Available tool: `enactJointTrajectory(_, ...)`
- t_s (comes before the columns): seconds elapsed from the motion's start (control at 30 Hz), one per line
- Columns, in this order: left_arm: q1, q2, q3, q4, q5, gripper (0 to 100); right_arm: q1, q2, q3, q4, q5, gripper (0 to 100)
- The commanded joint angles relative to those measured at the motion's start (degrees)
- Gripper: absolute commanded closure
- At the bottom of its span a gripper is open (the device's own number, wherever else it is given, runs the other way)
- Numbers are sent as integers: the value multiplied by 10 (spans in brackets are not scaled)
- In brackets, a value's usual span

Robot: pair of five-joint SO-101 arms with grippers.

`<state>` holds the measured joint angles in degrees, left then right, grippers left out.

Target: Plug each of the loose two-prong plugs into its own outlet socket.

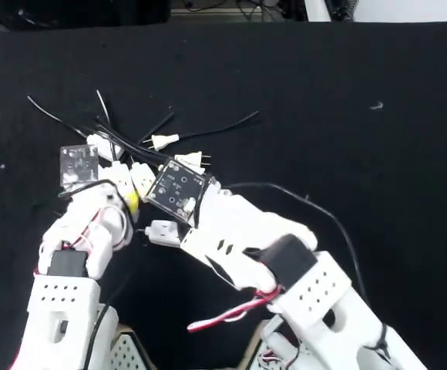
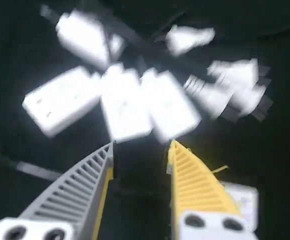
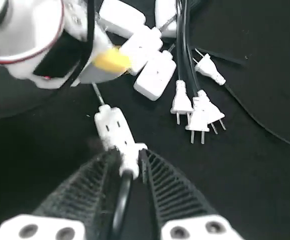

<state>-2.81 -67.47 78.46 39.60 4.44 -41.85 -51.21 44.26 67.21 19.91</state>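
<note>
Now the right pincer (image 3: 130,157) is clenched on a plug at the end of a white outlet socket (image 3: 114,127), left of the middle of the bench (image 1: 393,231); the left pincer (image 2: 137,150) is released nearby.

A cluster of outlet sockets (image 2: 127,107) is lying left of centre on the table (image 1: 378,193), with the loose plugs (image 3: 181,102) sitting just behind it and to its right, their cords (image 3: 181,45) trailing toward the back. A separate socket (image 3: 113,129) is lying in front of the cluster, sitting just beyond the fingertips of the right gripper (image 3: 129,155). The left gripper (image 2: 140,146) is hovering just before the cluster, to the left.
</note>
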Motion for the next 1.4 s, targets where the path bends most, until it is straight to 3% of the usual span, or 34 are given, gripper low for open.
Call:
enactJointTrajectory(0.0,-33,-5,-23,80,-98,820,-3,80,-58,19,1,988)
enactJointTrajectory(0.1,-48,-5,-7,90,-120,820,-4,166,-102,18,6,988)
enactJointTrajectory(0.3,-64,-5,46,52,-93,820,-3,305,-185,18,93,988)
enactJointTrajectory(0.57,-116,-5,44,50,-90,820,-3,405,-232,18,166,988)
enactJointTrajectory(0.67,-117,-5,42,50,-90,820,-3,410,-231,2,173,988)
enactJointTrajectory(0.93,-116,-5,42,50,-90,820,-7,394,-212,-25,108,988)
enactJointTrajectory(1.17,-116,-5,42,50,-90,820,-6,327,-93,-130,112,988)
enactJointTrajectory(1.37,-116,-5,43,50,-90,820,-6,320,-102,-87,156,988)
